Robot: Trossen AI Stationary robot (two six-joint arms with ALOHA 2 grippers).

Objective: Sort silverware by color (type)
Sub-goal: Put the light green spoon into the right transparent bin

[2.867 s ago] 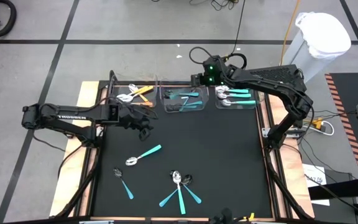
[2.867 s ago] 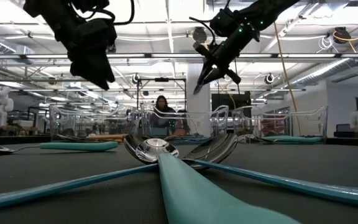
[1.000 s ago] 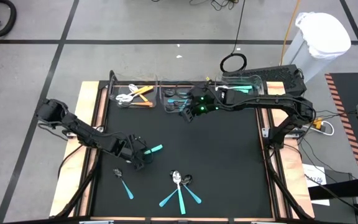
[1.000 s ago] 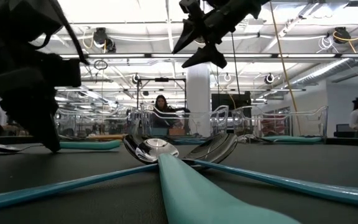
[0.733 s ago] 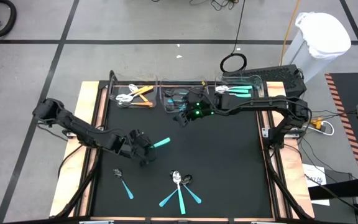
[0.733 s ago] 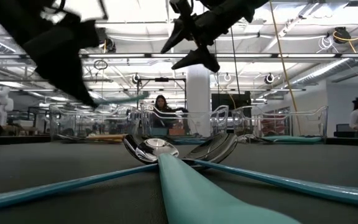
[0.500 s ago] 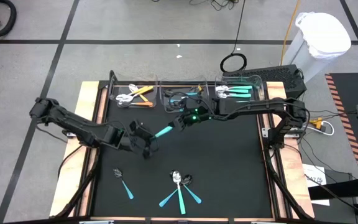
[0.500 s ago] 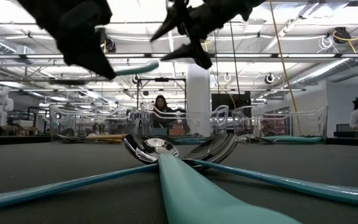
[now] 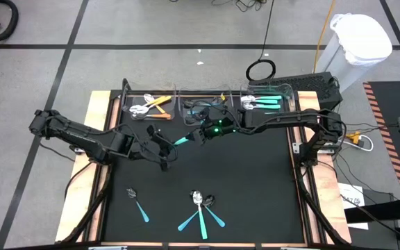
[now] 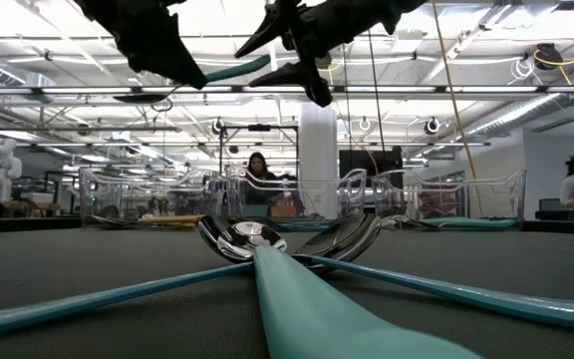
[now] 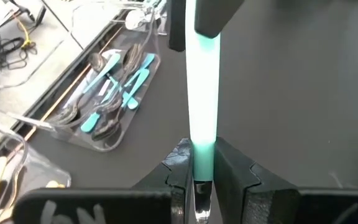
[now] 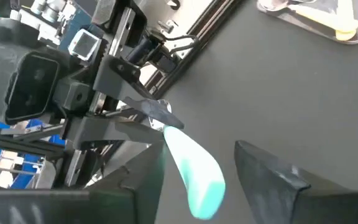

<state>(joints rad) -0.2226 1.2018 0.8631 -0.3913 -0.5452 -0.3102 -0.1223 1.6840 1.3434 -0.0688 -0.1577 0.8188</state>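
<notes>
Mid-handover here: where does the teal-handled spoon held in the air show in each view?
High view: teal-handled spoon mid-table, between left gripper and right gripper.
Low view: handle at top, between both grippers.
Left wrist view: centre, clamped.
Right wrist view: handle tip between open fingers.
Shared landmark: the spoon's teal handle.

no readable text, faint marks on left arm perhaps lettering

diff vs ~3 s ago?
The left hand went down to the mat, took the teal spoon by its bowl end and lifted it toward the middle. The right hand left the back bins and came to meet it; its open fingers now straddle the handle tip, not yet clamped. The spoons at the front and the bins are unchanged.
</notes>
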